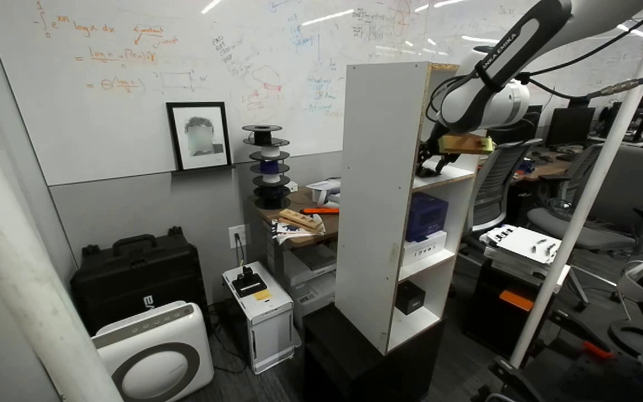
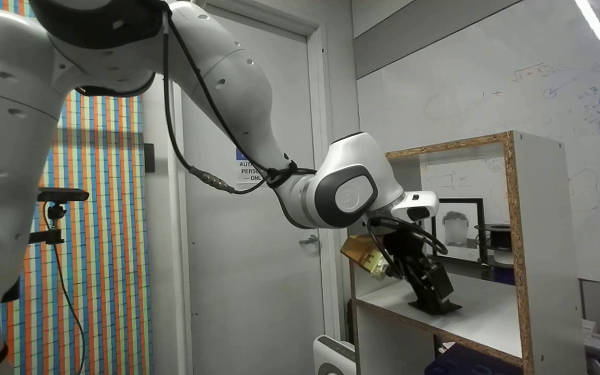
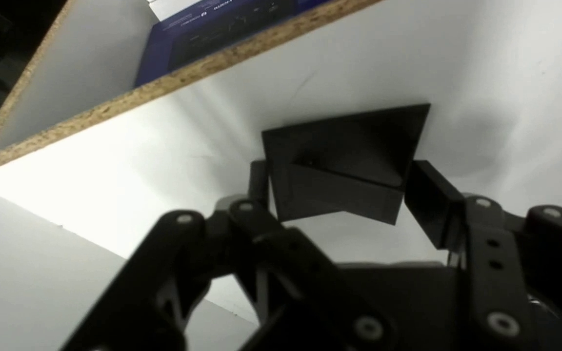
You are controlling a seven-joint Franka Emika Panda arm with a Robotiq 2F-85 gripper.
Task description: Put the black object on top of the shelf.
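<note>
Wrist view: the black two-fingered hand (image 3: 338, 184) brackets the angular black object (image 3: 347, 153); we cannot tell whether it grips. In an exterior view, at 4 o'clock, the object seemingly rests on the glossy white upper board (image 2: 487, 323) inside the tall white particleboard shelf (image 2: 545, 234). We judge hand positioning done; securing the grip, lifting the object out and placing it on top of the shelf remain. In an exterior view, we note an orange-inked whiteboard (image 1: 210, 67) at 11 o'clock.

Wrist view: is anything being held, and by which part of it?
It cannot be told: the fingers flank the black object at opposite side edges, but contact is unclear.
</note>
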